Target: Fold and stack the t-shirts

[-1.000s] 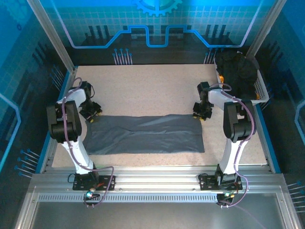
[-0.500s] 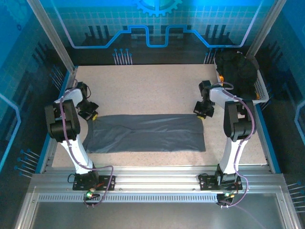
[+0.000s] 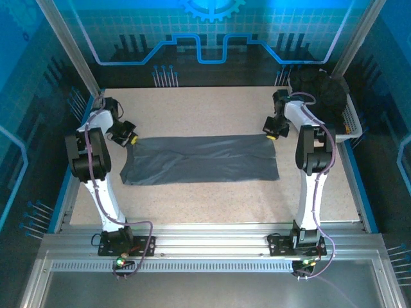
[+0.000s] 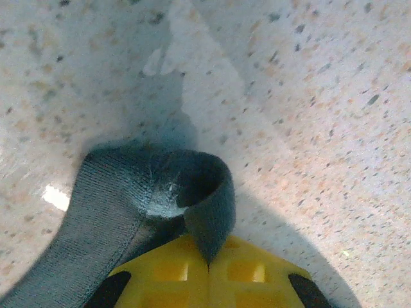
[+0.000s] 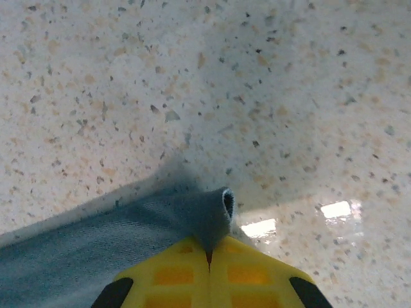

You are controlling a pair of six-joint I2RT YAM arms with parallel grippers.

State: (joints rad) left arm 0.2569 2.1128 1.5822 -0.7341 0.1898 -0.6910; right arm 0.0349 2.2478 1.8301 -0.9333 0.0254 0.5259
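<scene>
White-and-black arms (image 3: 106,199) carry purple cables (image 3: 313,199); their yellow jaws bear square recesses.

The top camera looks down from above and behind the table (image 3: 205,115). Both wrist cameras sit close over it, each at a corner of the t-shirt (image 3: 200,159).

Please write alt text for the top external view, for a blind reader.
A dark grey t-shirt lies flat on a speckled table, its far corners pinched by the left gripper and the right gripper. A white mesh basket holding dark cloth stands at the far right.
</scene>
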